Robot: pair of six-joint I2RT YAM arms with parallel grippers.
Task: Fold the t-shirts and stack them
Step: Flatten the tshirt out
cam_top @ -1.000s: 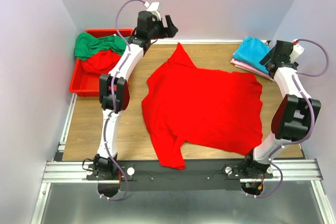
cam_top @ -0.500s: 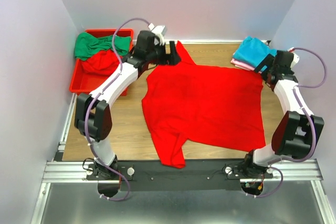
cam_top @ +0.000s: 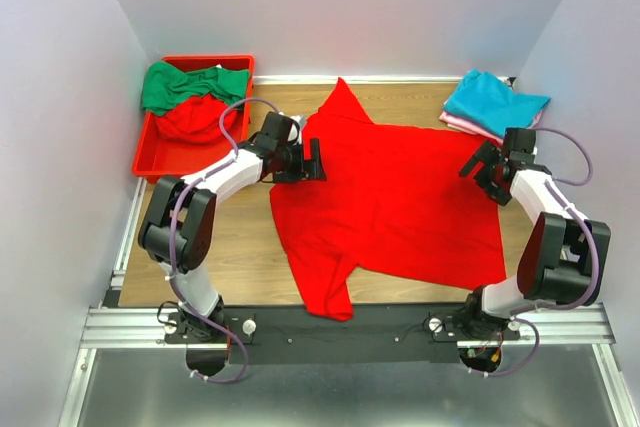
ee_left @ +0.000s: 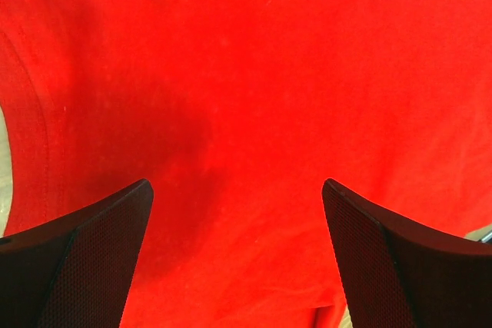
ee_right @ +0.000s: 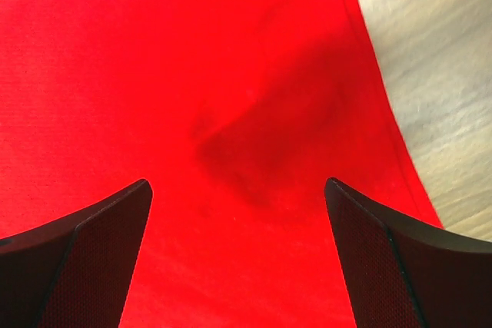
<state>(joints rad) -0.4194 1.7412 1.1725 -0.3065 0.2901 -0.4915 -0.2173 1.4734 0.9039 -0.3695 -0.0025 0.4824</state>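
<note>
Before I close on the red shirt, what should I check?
1. Left fingers open: ok.
2. Right fingers open: ok.
3. Red t-shirt beneath both pairs: ok.
4. Contact with the cloth: not yet.
5. Shirt wholly on the table: not ok, the near sleeve reaches past the near edge.

A lab booth: plain walls, aluminium mounting rail.

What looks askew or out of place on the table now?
The red shirt lies flat but rotated: one sleeve points at the far wall, the other hangs over the table's near edge onto the black rail. Nothing looks damaged.
</note>
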